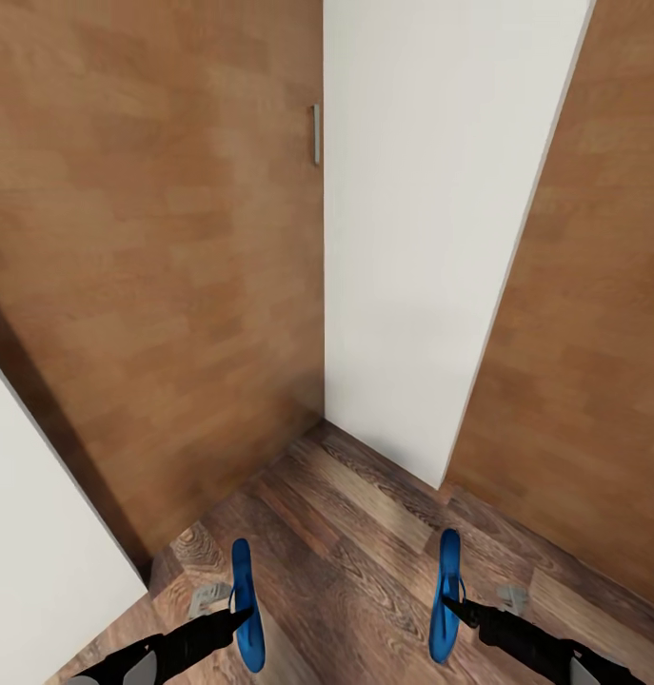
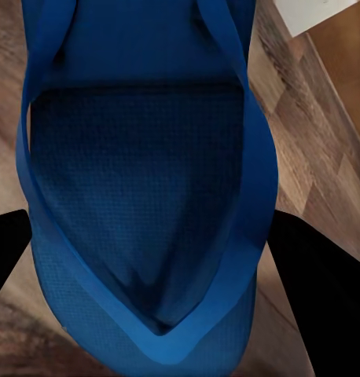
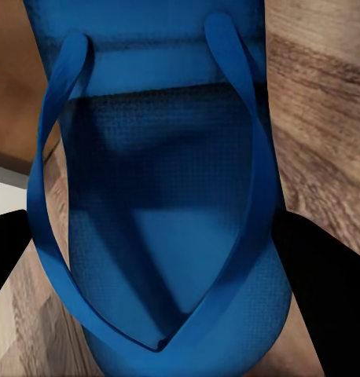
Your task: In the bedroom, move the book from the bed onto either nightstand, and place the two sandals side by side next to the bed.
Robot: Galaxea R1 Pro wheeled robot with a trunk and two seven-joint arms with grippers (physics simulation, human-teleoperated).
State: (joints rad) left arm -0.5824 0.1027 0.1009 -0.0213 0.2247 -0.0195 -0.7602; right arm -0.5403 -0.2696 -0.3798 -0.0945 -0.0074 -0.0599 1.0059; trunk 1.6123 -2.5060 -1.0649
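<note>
Sandals carried, one clamped in each gripper, edge-on above the plank floor.
The left sandal (image 1: 247,605) is pinched between the left gripper's (image 1: 237,618) jaws, the right sandal (image 1: 445,596) between the right gripper's (image 1: 452,605); a wooden door (image 1: 155,266) and white wall (image 1: 422,219) are faced, so the bed must be found next, it is judged.

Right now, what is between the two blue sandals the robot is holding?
Nothing but bare wood floor, seen in the head view. The left sandal hangs from the left tool, the right sandal from the right tool.
</note>
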